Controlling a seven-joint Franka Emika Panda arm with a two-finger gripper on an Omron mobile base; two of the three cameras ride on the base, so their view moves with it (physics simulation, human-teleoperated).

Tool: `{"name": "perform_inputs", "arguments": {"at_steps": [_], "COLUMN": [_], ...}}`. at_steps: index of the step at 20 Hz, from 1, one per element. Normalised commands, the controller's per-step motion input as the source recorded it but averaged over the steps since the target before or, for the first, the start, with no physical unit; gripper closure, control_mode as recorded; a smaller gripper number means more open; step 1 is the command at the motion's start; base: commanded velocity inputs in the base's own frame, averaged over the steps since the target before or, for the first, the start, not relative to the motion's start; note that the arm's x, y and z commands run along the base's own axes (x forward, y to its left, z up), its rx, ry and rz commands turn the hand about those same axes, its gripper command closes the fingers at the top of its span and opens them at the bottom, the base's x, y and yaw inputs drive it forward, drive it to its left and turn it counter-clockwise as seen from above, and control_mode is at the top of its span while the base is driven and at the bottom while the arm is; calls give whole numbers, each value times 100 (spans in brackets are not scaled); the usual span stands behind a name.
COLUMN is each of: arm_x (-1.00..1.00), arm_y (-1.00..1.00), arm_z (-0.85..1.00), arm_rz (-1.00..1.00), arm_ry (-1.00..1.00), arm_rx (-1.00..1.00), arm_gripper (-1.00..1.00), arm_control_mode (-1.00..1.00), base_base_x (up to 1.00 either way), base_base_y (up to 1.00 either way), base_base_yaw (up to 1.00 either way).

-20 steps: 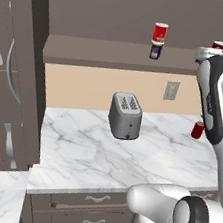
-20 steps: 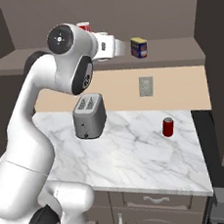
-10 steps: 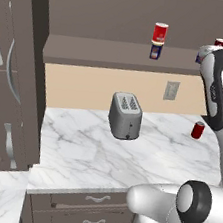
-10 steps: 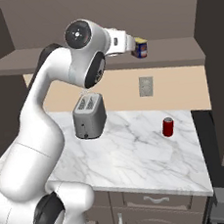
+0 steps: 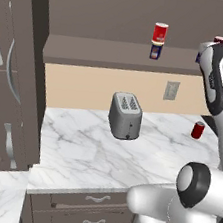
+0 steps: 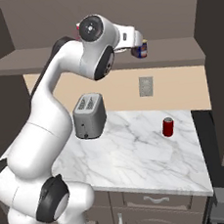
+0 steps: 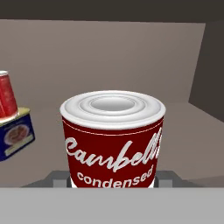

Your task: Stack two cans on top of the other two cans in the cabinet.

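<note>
My tool (image 7: 113,180) is clamping a soup can (image 7: 113,138) up at the cabinet (image 5: 107,52) shelf, its tips showing grey at either side of the can's base. The can's dark red band is carrying white script reading "Campbell" with "condensed" below it; its lid is pale and ringed.

In the hand view, off to the left, a red can (image 7: 6,95) is standing on a blue tin (image 7: 14,134), the tin bearing a yellow-edged oval label whose writing is too small to read. In the left base view that same pair is sitting on the shelf: can (image 5: 160,33) above tin (image 5: 156,51). A second blue tin (image 6: 141,49) is showing on the shelf just beside my wrist.

I am counting two blue tins and three round cans: another red can (image 6: 168,126) is standing upright on the marble surface (image 6: 138,155), well apart from a single toaster (image 6: 89,115)
</note>
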Motion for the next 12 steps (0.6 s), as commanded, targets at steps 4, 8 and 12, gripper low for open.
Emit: {"name": "perform_inputs", "arguments": {"at_steps": [4, 8, 12], "arm_x": [18, 22, 21], "arm_y": [-25, -17, -11], "arm_z": [3, 7, 7], "arm_rz": [0, 0, 0], "arm_ry": [2, 0, 0], "arm_rx": [0, 0, 0], "arm_gripper": [100, 100, 100], "arm_control_mode": [-100, -100, -100], "base_base_x": [0, 0, 0], "base_base_y": [0, 0, 0], "base_base_yaw": [0, 0, 0]}}
